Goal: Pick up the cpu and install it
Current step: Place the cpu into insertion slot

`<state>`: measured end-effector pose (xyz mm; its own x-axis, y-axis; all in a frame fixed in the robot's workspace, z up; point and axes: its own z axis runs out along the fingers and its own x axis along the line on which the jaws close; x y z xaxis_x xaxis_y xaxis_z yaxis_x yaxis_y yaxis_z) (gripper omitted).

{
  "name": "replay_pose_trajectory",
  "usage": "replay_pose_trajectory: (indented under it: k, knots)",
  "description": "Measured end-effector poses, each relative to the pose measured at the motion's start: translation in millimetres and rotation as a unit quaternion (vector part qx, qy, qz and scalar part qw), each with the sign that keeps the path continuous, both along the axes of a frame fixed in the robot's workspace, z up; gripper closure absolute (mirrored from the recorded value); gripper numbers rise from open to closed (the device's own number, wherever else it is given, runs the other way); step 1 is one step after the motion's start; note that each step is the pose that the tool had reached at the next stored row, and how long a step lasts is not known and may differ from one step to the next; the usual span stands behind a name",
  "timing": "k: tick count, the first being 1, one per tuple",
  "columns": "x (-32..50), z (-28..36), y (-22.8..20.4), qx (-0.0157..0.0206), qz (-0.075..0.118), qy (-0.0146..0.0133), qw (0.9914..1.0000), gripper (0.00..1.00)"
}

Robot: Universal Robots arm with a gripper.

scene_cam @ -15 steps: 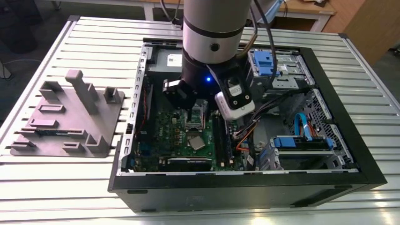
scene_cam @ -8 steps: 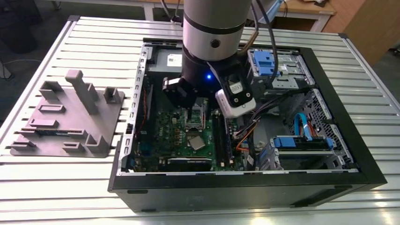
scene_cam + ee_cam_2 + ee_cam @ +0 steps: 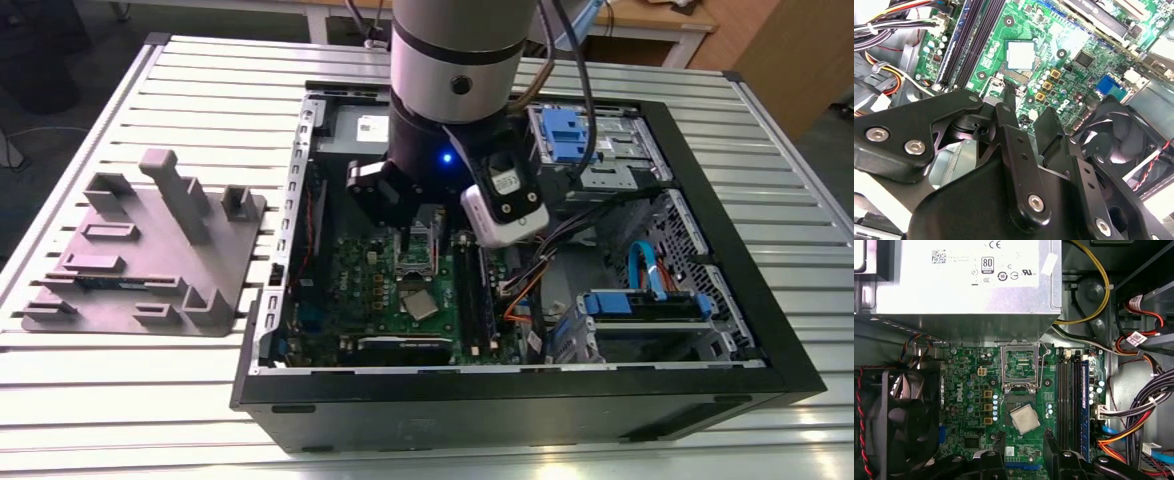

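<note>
End effector (image 3: 1023,436) spread, empty, body cut off; cpu (image 3: 1025,419) askew on socket (image 3: 1020,397), seating hard to judge

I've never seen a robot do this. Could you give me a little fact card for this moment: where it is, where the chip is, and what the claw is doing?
Setting: open computer case lying on a slatted table
Cpu: lying on the green motherboard at its socket, looks slightly askew
Socket frame: swung up, open
Gripper: open, empty, above the motherboard near the cpu
Beside the case: grey tray, on the exterior view's left
</note>
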<state>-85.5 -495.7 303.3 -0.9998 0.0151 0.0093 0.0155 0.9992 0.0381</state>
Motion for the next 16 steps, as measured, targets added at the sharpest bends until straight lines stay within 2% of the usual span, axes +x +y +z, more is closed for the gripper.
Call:
replay_pose_trajectory:
  k: [16]
  knots:
    - [0.0, 9.9, 0.0, -0.0004, 0.000, 0.0000, 1.00000, 0.57]
